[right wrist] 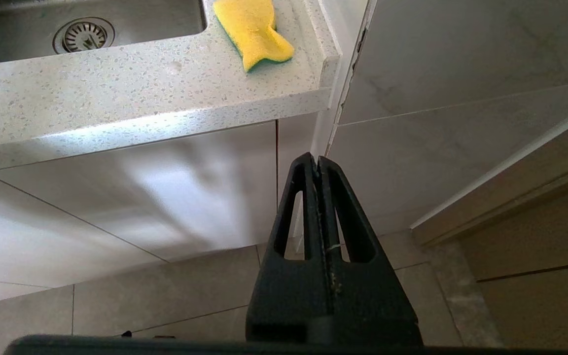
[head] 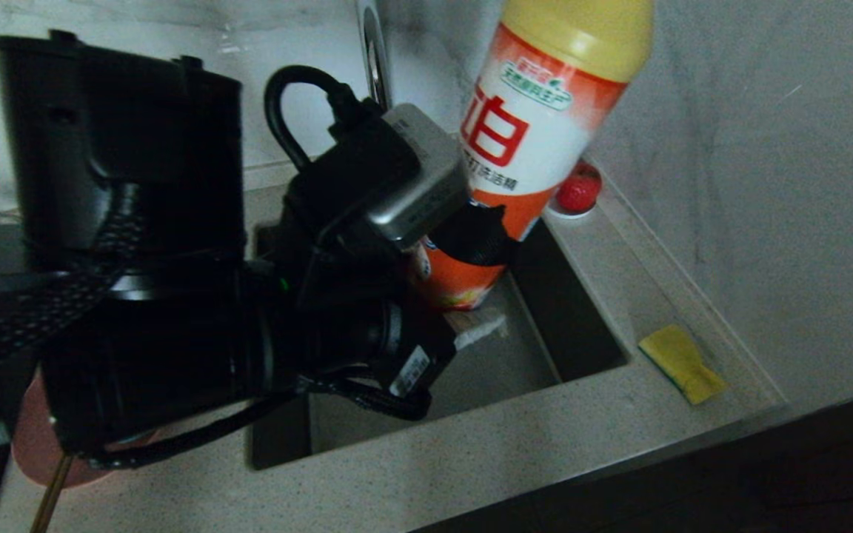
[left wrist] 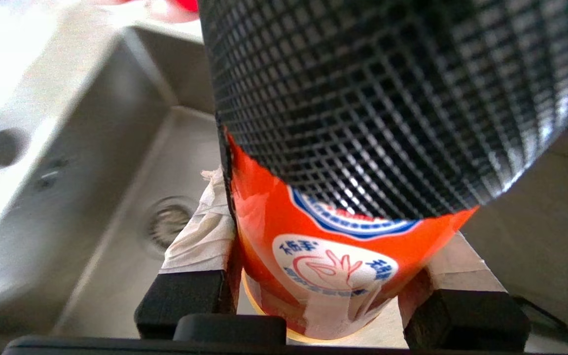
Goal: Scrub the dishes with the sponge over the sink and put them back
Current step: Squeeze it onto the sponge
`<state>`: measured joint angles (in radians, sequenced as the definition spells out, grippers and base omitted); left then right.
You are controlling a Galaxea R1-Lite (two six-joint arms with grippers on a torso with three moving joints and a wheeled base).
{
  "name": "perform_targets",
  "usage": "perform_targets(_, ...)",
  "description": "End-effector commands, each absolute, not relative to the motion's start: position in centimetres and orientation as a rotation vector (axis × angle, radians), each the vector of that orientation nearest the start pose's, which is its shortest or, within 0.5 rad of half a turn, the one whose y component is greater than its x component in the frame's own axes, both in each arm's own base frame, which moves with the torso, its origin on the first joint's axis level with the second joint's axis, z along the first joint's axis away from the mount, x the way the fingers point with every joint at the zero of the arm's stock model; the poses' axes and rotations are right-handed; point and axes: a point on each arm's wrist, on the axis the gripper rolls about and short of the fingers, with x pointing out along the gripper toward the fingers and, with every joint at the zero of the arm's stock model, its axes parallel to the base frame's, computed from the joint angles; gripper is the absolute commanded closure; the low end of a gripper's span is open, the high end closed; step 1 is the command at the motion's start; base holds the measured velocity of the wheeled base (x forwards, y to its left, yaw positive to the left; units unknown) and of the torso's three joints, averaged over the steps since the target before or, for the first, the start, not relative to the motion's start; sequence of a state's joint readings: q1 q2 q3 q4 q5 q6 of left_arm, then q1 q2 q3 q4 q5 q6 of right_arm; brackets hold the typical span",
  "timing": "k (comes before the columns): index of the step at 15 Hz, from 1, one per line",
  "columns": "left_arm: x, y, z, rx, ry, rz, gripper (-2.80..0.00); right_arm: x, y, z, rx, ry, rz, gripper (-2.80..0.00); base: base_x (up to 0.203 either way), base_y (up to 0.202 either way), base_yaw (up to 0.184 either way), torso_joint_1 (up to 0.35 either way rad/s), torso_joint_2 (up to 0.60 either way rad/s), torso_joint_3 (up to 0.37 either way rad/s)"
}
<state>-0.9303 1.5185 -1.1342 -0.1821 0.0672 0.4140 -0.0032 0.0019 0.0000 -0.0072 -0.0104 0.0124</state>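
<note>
Left gripper (left wrist: pixel 313 291) over the sink (head: pixel 582 311), jaws clamped on the lower body of a detergent bottle (head: pixel 537 126), one taped finger pad (left wrist: pixel 200 236) on each side. Bottle: orange-and-white printed plastic, yellow cap, black grid-textured non-slip wrap round part of the body; it stands tilted, cap end up near the head camera.

Sink: square steel basin, dull brushed walls, round strainer drain (left wrist: pixel 168 222) in the floor. Nothing visible lying in the part of the basin that shows; the left arm hides the rest.

Sponge (head: pixel 682 363): yellow foam, waisted shape, thin green scouring layer underneath, flat on the speckled stone worktop (head: pixel 515 444) just beside the sink's right rim, near the front corner.

Pink plate (head: pixel 34 444): only an edge shows on the worktop left of the sink, mostly hidden under the left arm. Teal bowl not visible.

Small white saucer with red fruit (head: pixel 578 194) at the sink's back-right corner, beside the bottle.

Right gripper (right wrist: pixel 317 165): parked out past the worktop's front edge, above worktop height, jaws closed, holding nothing.
</note>
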Motion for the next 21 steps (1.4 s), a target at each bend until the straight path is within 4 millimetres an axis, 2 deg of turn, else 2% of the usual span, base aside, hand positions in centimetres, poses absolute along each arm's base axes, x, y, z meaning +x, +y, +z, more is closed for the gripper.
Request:
perform_targets(1,17.2,-24.8,26.6,0.524,0.05,-0.936,0.0,-2.3,0.0,7.6,0.014,-0.006,-0.014,0.0,0.0,0.0,0.0,0.0,0.0,0.0)
perform_targets(8,17.8,-29.8,22.3,0.602,0.127,-1.02,0.0,-2.3,0.0,7.6,0.012,-0.006,-0.014,0.0,0.0,0.0,0.0,0.0,0.0,0.0)
perform_targets(11,18.2,-30.7,20.8,0.661,0.143,-1.034,0.0,-2.3,0.0,7.6,0.012,-0.006,-0.014,0.0,0.0,0.0,0.0,0.0,0.0,0.0)
perform_targets(17,17.7,-32.3,18.1,0.734,0.188,-1.084,0.0,-2.3,0.0,7.6,0.012,-0.006,-0.012,0.0,0.0,0.0,0.0,0.0,0.0,0.0)
perform_targets(21,17.9,-33.0,14.7,0.776,0.271,-1.104,0.0,-2.3,0.0,7.6,0.012,-0.006,-0.014,0.0,0.0,0.0,0.0,0.0,0.0,0.0)
